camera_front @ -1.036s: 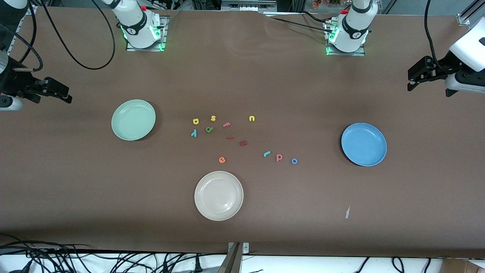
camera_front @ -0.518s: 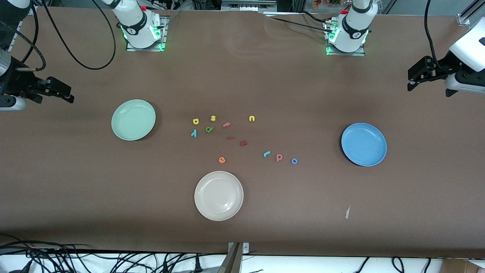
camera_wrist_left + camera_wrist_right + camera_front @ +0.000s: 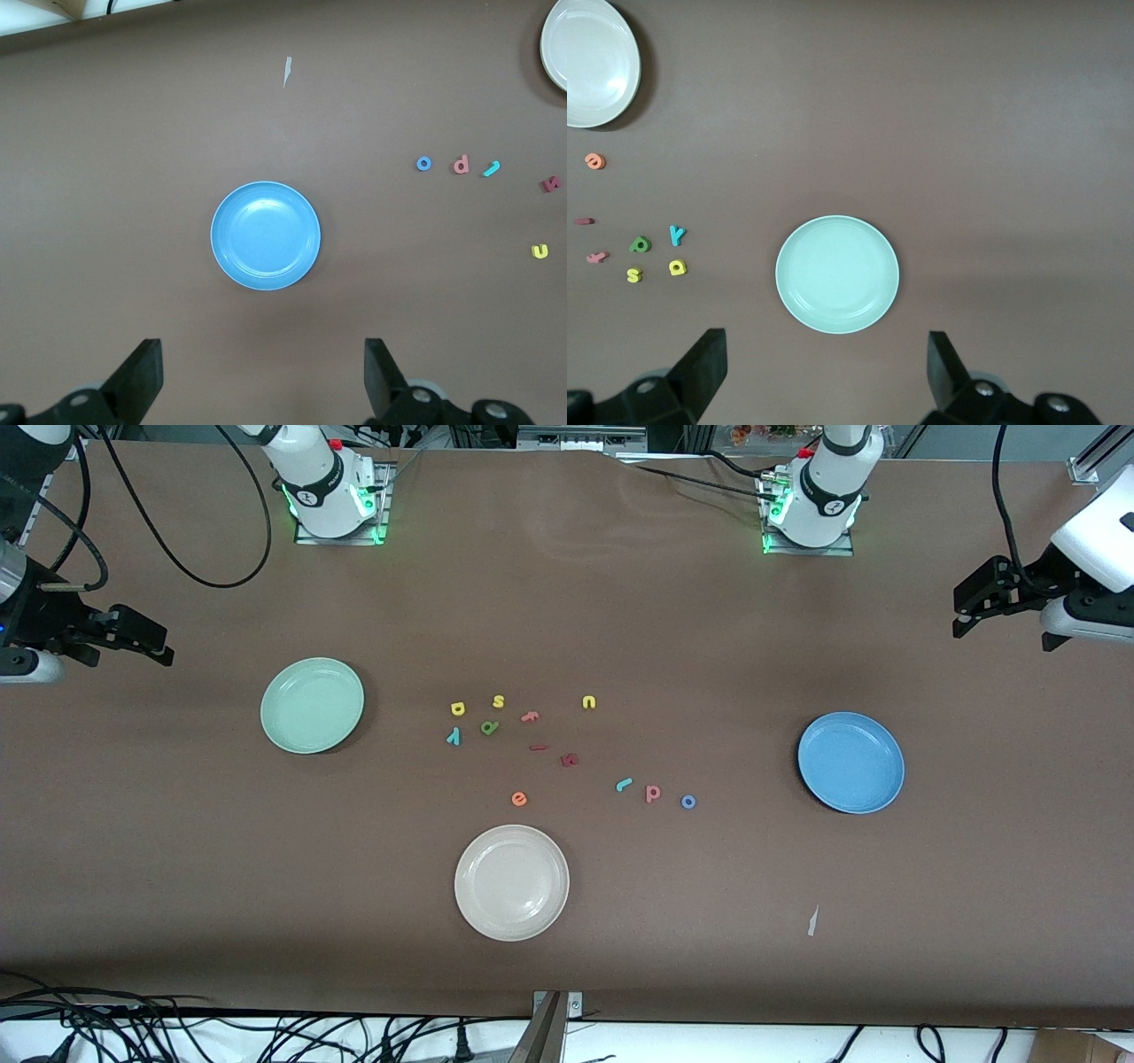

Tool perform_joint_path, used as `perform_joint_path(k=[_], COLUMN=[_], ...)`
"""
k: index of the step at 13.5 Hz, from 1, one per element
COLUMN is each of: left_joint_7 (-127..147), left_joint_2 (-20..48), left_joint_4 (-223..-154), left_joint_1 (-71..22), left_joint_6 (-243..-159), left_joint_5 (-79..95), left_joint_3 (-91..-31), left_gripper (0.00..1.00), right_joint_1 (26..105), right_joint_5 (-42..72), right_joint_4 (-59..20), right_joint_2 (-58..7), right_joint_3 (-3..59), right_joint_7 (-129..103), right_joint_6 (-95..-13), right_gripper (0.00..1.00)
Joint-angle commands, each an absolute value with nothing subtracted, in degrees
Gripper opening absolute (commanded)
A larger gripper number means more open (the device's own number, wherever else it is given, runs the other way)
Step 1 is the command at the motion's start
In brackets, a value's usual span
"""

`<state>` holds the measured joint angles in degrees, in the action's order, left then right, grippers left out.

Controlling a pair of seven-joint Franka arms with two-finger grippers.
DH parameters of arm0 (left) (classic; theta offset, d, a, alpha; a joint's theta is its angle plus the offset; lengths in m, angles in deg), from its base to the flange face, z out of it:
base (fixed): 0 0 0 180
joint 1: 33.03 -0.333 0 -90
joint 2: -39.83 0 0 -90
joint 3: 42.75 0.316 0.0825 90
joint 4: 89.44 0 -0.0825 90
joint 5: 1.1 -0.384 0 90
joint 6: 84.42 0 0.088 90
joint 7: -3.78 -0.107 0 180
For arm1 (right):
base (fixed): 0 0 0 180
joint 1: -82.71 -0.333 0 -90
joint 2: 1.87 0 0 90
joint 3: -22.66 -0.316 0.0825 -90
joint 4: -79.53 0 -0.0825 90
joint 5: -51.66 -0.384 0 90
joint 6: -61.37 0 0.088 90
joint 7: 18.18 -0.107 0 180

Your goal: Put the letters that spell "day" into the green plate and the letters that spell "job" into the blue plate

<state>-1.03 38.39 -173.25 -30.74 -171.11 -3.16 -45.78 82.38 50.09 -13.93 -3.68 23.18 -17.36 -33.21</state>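
Observation:
The green plate [image 3: 312,705] [image 3: 837,274] lies toward the right arm's end, the blue plate [image 3: 850,763] [image 3: 266,235] toward the left arm's end. Both hold nothing. Between them, on the table, lie a yellow "d" [image 3: 458,708], a green "a" [image 3: 490,728] and a teal "y" [image 3: 454,736]. Nearer the blue plate are a teal "j" [image 3: 624,784], a pink "d" [image 3: 653,793] and a blue "o" [image 3: 688,802]. My right gripper [image 3: 158,645] [image 3: 824,350] hangs open off the green plate's outer side. My left gripper [image 3: 959,613] [image 3: 263,359] hangs open off the blue plate's outer side.
A cream-white plate [image 3: 511,882] sits nearer the front camera than the letters. Other letters lie among them: yellow "s" [image 3: 499,701] and "u" [image 3: 589,702], pink "f" [image 3: 530,716], orange "e" [image 3: 519,799], a dark red piece [image 3: 570,760]. A paper scrap [image 3: 812,921] lies near the front edge.
My right gripper has drifted slightly toward the table's middle. The left arm, the plates and the letters have not moved.

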Motion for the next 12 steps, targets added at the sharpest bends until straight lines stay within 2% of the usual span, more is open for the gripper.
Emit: perform_joint_path(k=[1, 6, 12], left_joint_7=[-0.7, -0.53, 3.33], left_joint_2=[37.72, 37.72, 37.72], left_joint_4=[-171.53, -171.62, -171.71], left_joint_1=[-30.48, -30.48, -30.84], left_joint_6=[-169.93, -169.76, -164.84], left_joint_5=[-2.77, -2.77, -2.68], left_joint_3=[-45.65, -45.65, -45.64], left_gripper=[1.0, 1.0, 1.0], right_joint_1=[82.53, 82.44, 82.36], right_joint_5=[50.6, 50.52, 50.43], right_joint_4=[-14.25, -14.25, -14.25], right_joint_2=[-3.1, -3.1, -3.19], right_joint_3=[23.01, 23.01, 22.92], right_joint_7=[-16.51, -16.6, -16.6], right_joint_6=[-32.94, -32.94, -32.94], right_gripper=[1.0, 1.0, 1.0])
